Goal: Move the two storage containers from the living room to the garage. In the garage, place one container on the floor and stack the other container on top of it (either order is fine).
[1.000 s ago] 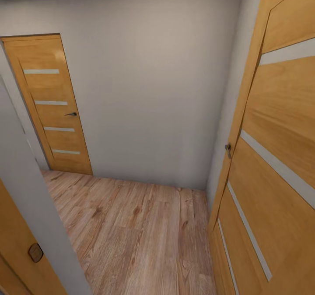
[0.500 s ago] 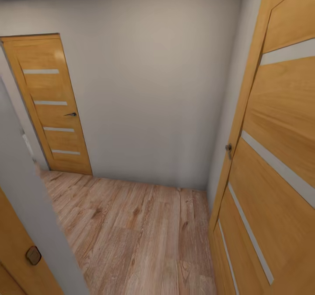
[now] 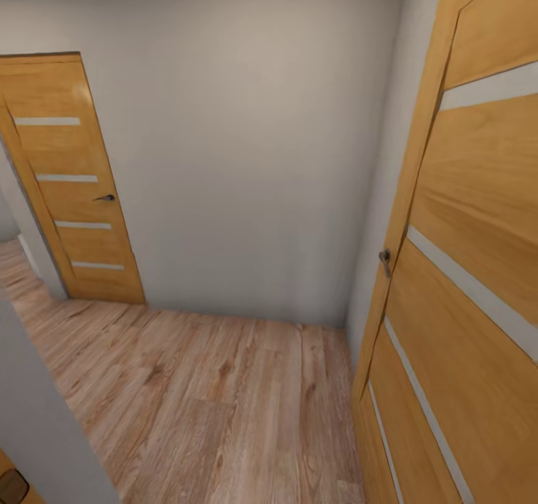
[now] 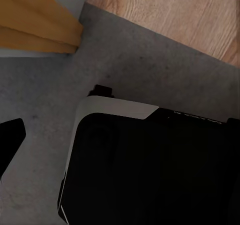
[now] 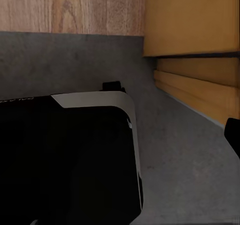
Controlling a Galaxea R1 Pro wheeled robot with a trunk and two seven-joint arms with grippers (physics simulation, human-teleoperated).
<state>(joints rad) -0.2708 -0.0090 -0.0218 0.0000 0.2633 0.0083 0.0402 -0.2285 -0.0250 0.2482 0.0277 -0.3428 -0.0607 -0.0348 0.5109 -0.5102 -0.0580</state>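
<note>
- Left gripper (image 4: 7, 140): in the left wrist view one dark fingertip enters at the 9 o'clock edge. Its partner is cut off, so I cannot tell whether the fingers are spread or pressed together. Nothing appears between them.
- Right gripper (image 5: 233, 135): in the right wrist view a single dark tip sits at the 3 o'clock edge, and again I cannot tell its state.
- Below both wrists lies the robot's black base (image 4: 150, 160) with a white corner, standing on dark grey concrete floor (image 4: 150, 65). That floor meets the light wood plank floor (image 3: 217, 399) at a threshold just ahead.
- In the head view, an open wooden door (image 3: 471, 265) fills 3 o'clock. A closed door (image 3: 71, 182) stands at 9 o'clock, and a plain grey wall (image 3: 246, 152) is at 12.
- The storage containers appear nowhere here, so the robot seems to be in transit, probably heading off to fetch one.
- To do this step well, keep the base centred through the doorway, clear of the door edge at 3 o'clock and the wall corner (image 3: 45, 429) at 7, with the arms tucked in.
- The passage beyond the corner at 9 o'clock is mostly hidden.
</note>
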